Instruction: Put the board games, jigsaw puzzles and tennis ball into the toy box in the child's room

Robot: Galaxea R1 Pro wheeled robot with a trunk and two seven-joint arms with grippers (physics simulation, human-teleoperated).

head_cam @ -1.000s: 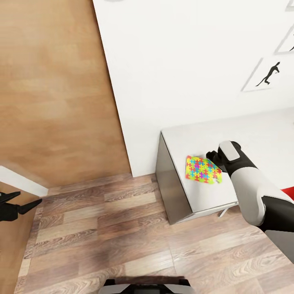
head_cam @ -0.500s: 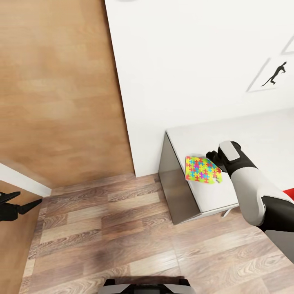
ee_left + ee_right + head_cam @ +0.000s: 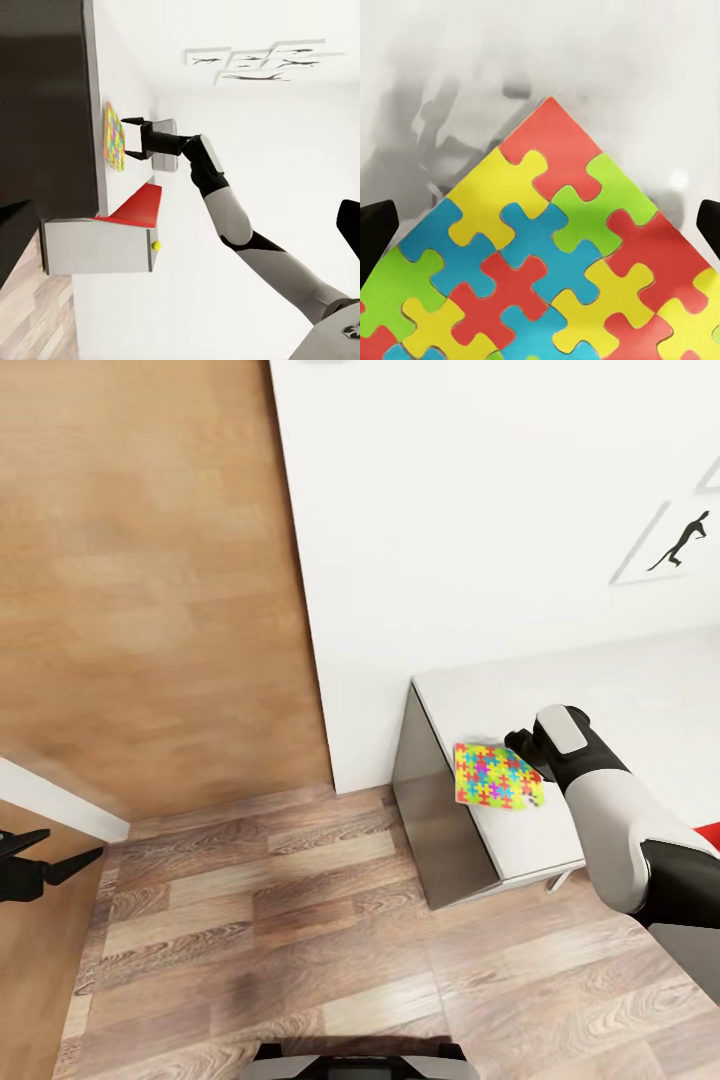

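Note:
One jigsaw puzzle [image 3: 497,776], a thin sheet of multicoloured pieces, lies at the end of the pale table [image 3: 640,700], its edge level with the table's end edge. My right gripper [image 3: 520,746] hangs over it, open, with both fingertips [image 3: 132,120] at its top face. In the right wrist view the puzzle [image 3: 547,255] spreads between the two dark fingers [image 3: 375,229]. My left gripper [image 3: 45,860] is open, far off over the floor. A small yellow-green ball [image 3: 156,245], likely the tennis ball, shows beside a pale grey box [image 3: 90,246]; I cannot tell if that box is the toy box.
A red slab [image 3: 139,206] lies against the grey box and shows at the head view's edge [image 3: 706,828]. The white wall [image 3: 480,510] with athlete silhouettes [image 3: 682,540] backs the table. A wooden panel [image 3: 150,580] and plank floor [image 3: 280,920] lie to the left.
The whole head view has shifted, so the camera moved. The puzzle stayed under my right gripper and now lies nearer the table's end edge. The left gripper has held its place.

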